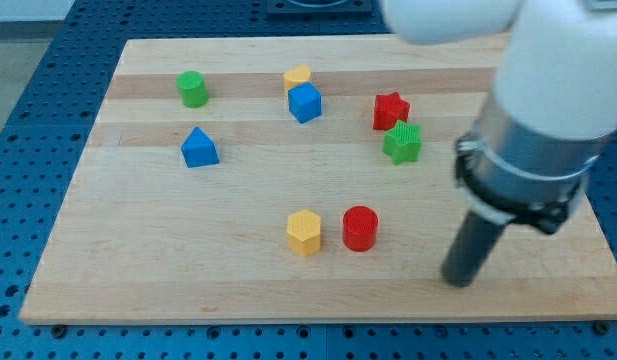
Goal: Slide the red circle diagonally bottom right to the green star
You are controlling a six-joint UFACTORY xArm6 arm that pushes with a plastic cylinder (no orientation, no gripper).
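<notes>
The red circle [360, 228] stands near the board's bottom middle, just right of a yellow hexagon [303, 232]. The green star [402, 143] sits at the upper right, touching or nearly touching a red star [390, 110] above it. My tip [456, 279] rests on the board at the lower right, to the right of and a little below the red circle, apart from it. The arm's white and grey body [538, 110] covers the board's right side.
A green cylinder [193, 89] is at the upper left. A blue triangle [199, 148] lies below it. A yellow block [297, 76] and a blue cube [305, 103] touch at the top middle. The wooden board [138, 270] lies on a blue perforated table.
</notes>
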